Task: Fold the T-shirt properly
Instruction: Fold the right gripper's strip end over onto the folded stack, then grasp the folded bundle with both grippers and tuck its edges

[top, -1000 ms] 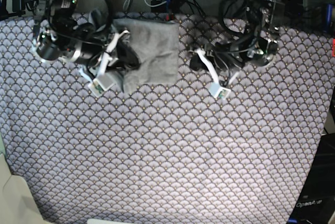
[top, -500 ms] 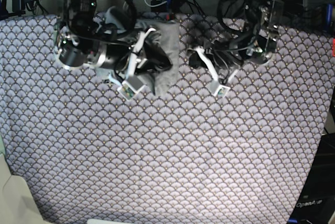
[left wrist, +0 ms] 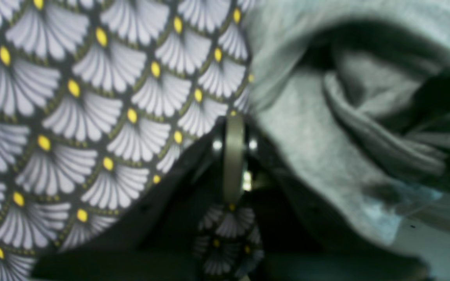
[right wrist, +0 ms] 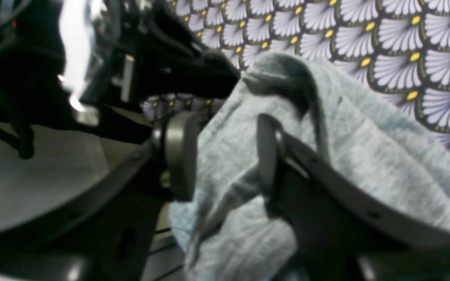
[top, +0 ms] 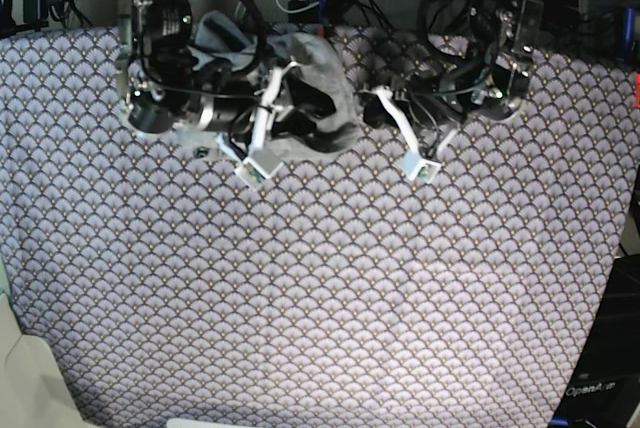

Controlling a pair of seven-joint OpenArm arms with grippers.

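The T-shirt (top: 322, 98) lies bunched at the far edge of the cloth (top: 320, 288), between the two arms and mostly under the right arm, which stands on the left side of the base view. In that view the grey fabric forms a rumpled mound with folds running toward the far edge. The right gripper (right wrist: 225, 156) sits in the T-shirt (right wrist: 365, 164): its jaws stand apart, with a ridge of grey fabric rising between the two pads (right wrist: 180, 156). Whether the pads press the fabric cannot be told from the wrist view. The left gripper (left wrist: 233, 156) rests low over the cloth (left wrist: 92, 117), just beside the right edge of the T-shirt (left wrist: 318, 156) in the base view; its jaws are closed together, and nothing shows between them. The grey fabric beside it lies in loose overlapping folds, with one rolled hem curving across the right part of the left wrist view.
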